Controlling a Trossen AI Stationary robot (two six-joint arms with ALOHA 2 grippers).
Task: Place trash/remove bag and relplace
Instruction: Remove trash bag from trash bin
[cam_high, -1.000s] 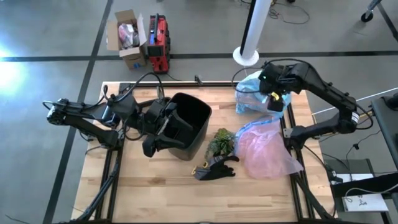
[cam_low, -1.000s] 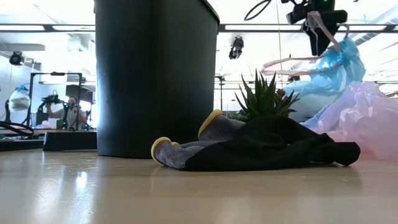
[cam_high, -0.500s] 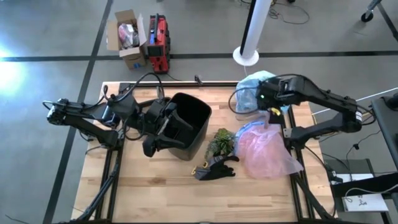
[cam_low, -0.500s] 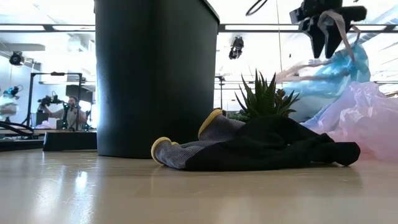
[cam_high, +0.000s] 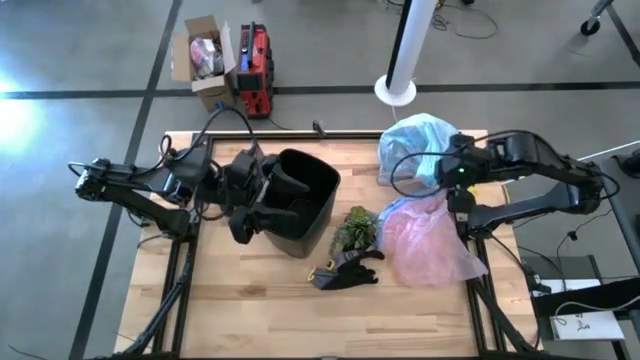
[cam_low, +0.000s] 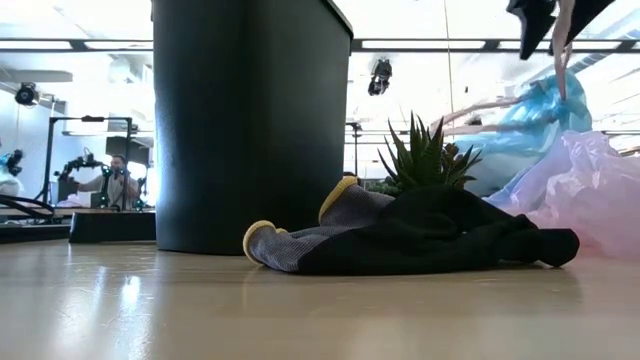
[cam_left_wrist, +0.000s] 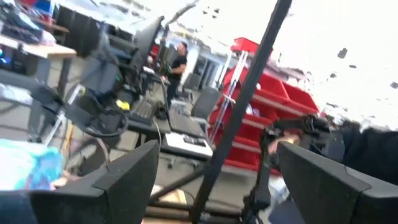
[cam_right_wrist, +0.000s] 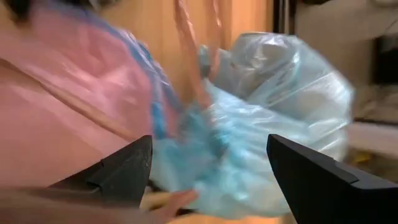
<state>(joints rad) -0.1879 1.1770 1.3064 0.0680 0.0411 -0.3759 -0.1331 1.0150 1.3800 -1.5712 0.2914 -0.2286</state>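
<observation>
Two arms over the table, and one black bin (cam_high: 305, 200) standing upright near the middle. The left gripper (cam_high: 268, 192) sits right at the bin's rim on its left side, fingers spread wide with nothing between them in the left wrist view. Over on the right, the right gripper (cam_high: 452, 180) hangs above the table's right edge, between the two bags, its fingers (cam_right_wrist: 118, 171) wide apart and clamped on nothing. Two plastic bags here: one teal-blue bag (cam_high: 415, 143), bulging and bunched at the far right corner of the table, and one pink bag (cam_high: 430, 240) puffed up in a heap nearer the front, the two touching where they meet. In the low view a pinkish drawstring (cam_low: 563, 45) dangles from the gripper's fingertips down toward the blue bag. One green plant tuft (cam_high: 357, 228) sits just beside the bin, and one black-and-yellow glove (cam_high: 345, 270) lies in front of it.
</observation>
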